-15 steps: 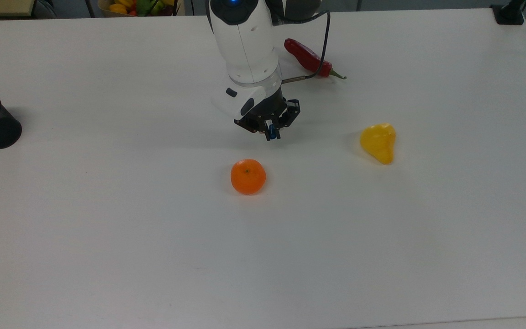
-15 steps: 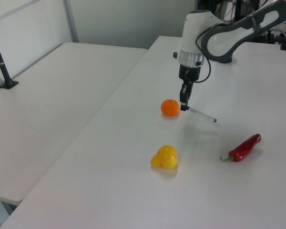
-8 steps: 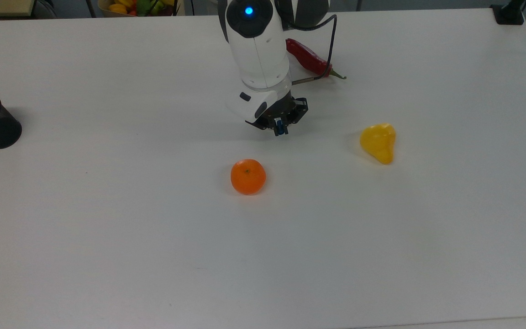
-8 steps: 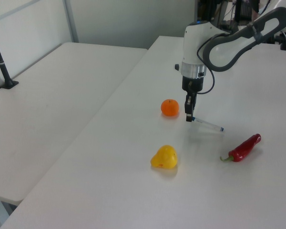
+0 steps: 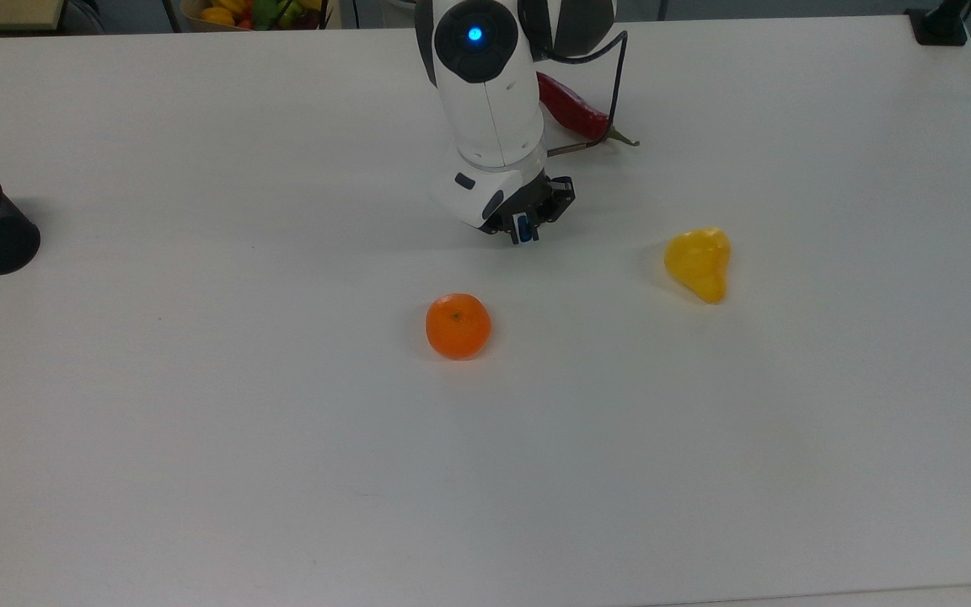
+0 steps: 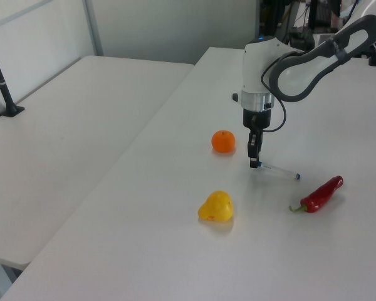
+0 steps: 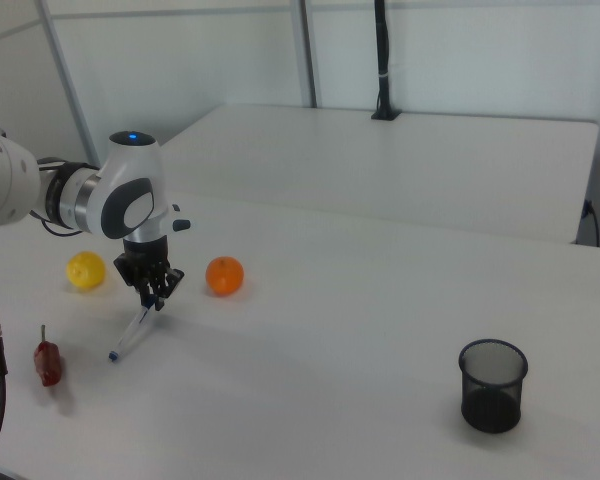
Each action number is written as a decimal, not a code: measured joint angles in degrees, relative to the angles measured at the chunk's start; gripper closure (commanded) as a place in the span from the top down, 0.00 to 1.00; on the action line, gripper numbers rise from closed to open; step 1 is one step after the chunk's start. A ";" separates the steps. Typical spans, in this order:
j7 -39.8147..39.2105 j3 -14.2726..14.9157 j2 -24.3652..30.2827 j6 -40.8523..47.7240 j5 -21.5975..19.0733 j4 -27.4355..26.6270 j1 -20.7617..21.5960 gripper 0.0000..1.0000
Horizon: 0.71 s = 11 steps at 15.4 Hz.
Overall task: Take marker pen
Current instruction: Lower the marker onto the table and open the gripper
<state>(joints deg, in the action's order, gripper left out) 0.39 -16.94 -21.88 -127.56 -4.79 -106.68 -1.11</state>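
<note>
The marker pen (image 6: 277,170) is being let go, its blue cap still in the gripper (image 6: 254,164). Its far end is being rested on the table (image 6: 175,251), slanting down from the gripper.

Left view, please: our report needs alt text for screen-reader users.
A white robot arm's claw is letting go of the blue-capped end of a marker pen, whose far end slants down to the white table. An orange sits beside it, a yellow pear nearer the camera, a red chili at the left view's right.
</note>
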 measured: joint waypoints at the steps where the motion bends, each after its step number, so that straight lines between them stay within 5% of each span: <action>1: 0.02 0.00 0.00 -0.04 0.00 0.03 -0.07 0.70; 4: 0.45 0.00 0.01 -0.13 0.00 0.09 -0.18 1.00; 11: 0.94 0.03 1.14 -0.17 0.00 0.85 -0.51 1.00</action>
<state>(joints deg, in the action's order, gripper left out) 1.32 -16.91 -20.74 -127.73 -4.79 -105.83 -1.62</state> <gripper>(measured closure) 0.000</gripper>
